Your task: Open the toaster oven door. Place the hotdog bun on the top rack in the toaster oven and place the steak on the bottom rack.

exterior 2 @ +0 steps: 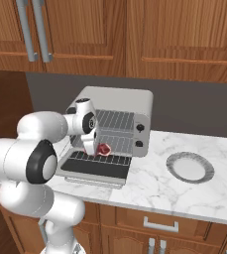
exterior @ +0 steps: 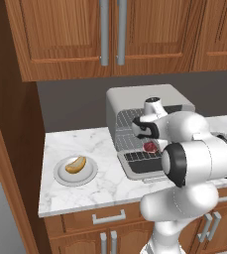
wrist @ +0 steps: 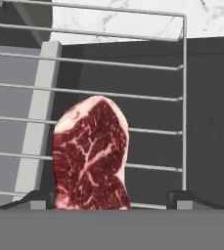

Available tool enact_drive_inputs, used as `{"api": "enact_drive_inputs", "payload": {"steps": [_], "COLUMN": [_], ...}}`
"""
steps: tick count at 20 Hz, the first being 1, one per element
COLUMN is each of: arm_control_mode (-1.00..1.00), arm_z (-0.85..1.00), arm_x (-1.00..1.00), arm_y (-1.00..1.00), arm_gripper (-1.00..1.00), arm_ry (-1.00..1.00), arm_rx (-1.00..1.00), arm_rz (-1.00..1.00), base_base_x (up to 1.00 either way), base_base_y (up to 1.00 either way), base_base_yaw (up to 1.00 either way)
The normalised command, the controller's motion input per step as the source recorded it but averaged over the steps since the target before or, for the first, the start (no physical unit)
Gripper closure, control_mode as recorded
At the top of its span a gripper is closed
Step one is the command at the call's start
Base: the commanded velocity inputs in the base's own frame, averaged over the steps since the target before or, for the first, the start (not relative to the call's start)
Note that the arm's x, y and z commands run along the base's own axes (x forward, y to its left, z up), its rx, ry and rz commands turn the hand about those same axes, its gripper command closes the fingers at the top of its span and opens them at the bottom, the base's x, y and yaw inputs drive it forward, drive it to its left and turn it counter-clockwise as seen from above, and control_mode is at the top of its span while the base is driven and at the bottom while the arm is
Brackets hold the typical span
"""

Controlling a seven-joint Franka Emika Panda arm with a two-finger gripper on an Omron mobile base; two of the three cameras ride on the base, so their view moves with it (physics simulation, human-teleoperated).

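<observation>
At centre frame, the dark two-finger gripper [wrist: 108,197] stood wide open around the red marbled steak [wrist: 91,154], pads apart from it.

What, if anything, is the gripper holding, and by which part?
Nothing: the gripper stands open, its fingertips clear of the steak, which lies on the bottom rack.

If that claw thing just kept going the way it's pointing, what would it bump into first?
Most likely the steak, which sits right between its jaws, then the wire bottom rack behind it. Depth is hard to judge, so it may already be touching the meat.
</observation>
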Motion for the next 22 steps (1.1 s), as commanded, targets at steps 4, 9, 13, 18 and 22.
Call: {"api": "enact_drive_inputs", "payload": {"steps": [4,9,13,18,22], "arm_control_mode": [-1.00,-1.00,-1.00,-1.00,-1.00], "arm_z": [-0.01,0.00,0.02,0.05,0.09], "arm_x": [0.00,0.00,0.00,0.00,-0.17], "arm_y": [0.00,0.00,0.00,0.00,0.00], "arm_gripper": [-1.00,-1.00,-1.00,-1.00,-1.00], "arm_ry": [-0.06,-0.09,-0.11,-0.08,0.00], "arm_rx": [0.02,0.04,0.02,0.02,0.06], "arm_rz": [0.00,0.00,0.00,0.00,0.00], "base_base_x": [0.00,0.00,0.00,0.00,0.00], "base_base_y": [0.00,0.00,0.00,0.00,0.00], "base_base_yaw": [0.00,0.00,0.00,0.00,0.00]}}
